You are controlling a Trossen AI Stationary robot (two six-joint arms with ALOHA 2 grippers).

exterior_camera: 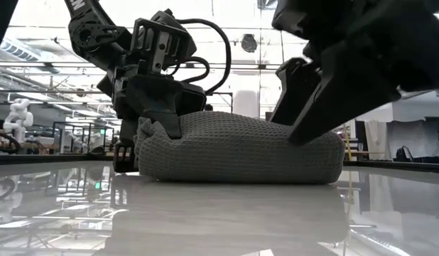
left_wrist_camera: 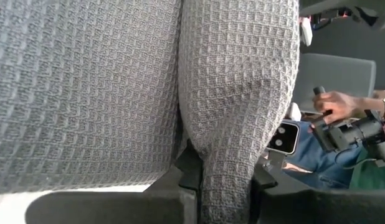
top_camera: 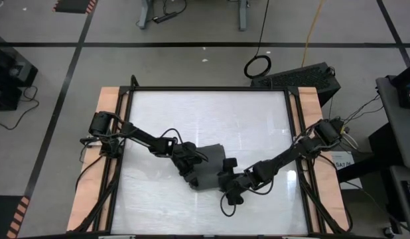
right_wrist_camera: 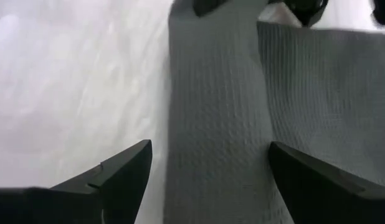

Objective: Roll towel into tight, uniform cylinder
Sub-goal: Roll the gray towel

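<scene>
The dark grey towel (top_camera: 208, 164) lies partly rolled on the white table top (top_camera: 192, 113), near the middle toward the near edge. In the low view it is a thick roll (exterior_camera: 241, 151) resting along its length on the table. My left gripper (left_wrist_camera: 223, 183) is shut on the roll's left end. My right gripper (right_wrist_camera: 211, 171) stands wide open over the roll's right part, one finger (right_wrist_camera: 127, 171) on each side of the rolled strip (right_wrist_camera: 217, 99); a flat part of the towel (right_wrist_camera: 329, 81) spreads beside it. My left gripper pinches a thick fold at the roll's left end (left_wrist_camera: 227, 155) between its two fingers (left_wrist_camera: 180, 180). It comes slanting down from the table's left. The cloth bunches at the hold (exterior_camera: 154, 134), and the roll rests on the table. Whether my right gripper touches the towel, I cannot tell.
A dark frame (top_camera: 211, 88) and wooden side boards (top_camera: 102, 146) border the table top. Beyond the table, the left wrist view shows a person's hand (left_wrist_camera: 334, 106) on a dark device. Bare table top lies toward the far edge and the left.
</scene>
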